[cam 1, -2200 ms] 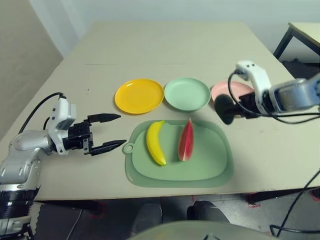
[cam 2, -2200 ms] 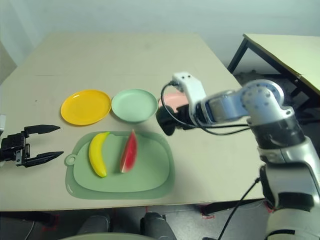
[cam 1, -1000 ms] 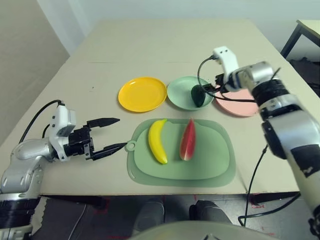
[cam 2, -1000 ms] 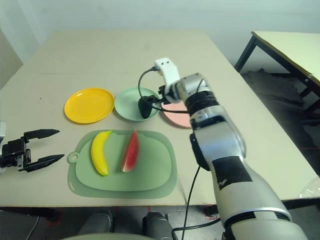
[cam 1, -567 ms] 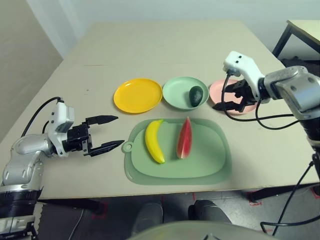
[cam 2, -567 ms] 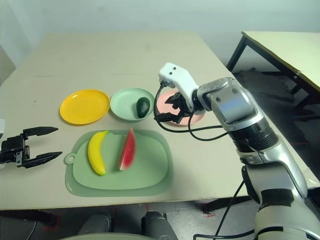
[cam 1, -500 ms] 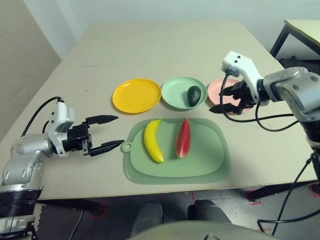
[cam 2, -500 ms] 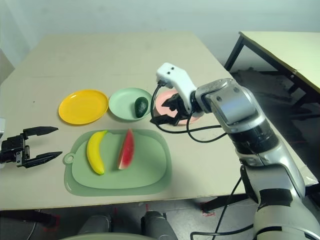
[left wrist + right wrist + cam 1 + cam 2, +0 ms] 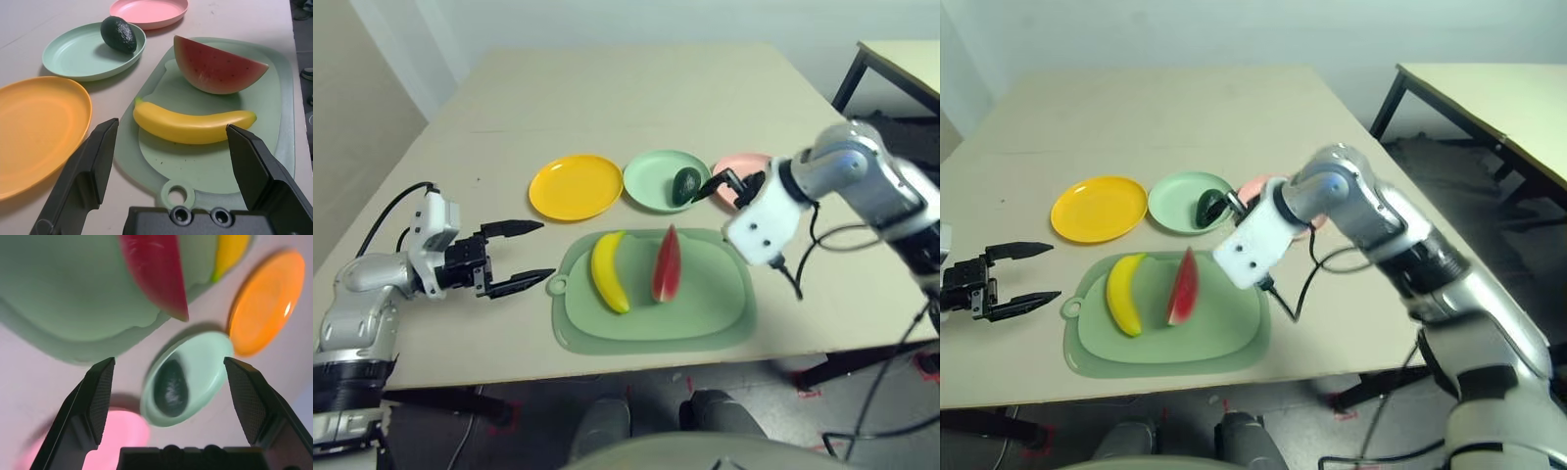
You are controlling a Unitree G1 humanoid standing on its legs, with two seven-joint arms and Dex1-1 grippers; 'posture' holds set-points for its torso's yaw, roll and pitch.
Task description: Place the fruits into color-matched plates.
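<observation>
Right hand [image 9: 728, 183], withdrawn, spread wide, empty, beside avocado [image 9: 685, 185] on green plate [image 9: 651, 183].

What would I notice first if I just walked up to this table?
Probably the yellow banana and red watermelon wedge lying side by side on the green cutting mat. Behind the mat sit three plates in a row: yellow plate, green plate holding a dark avocado, and pink plate.
</observation>
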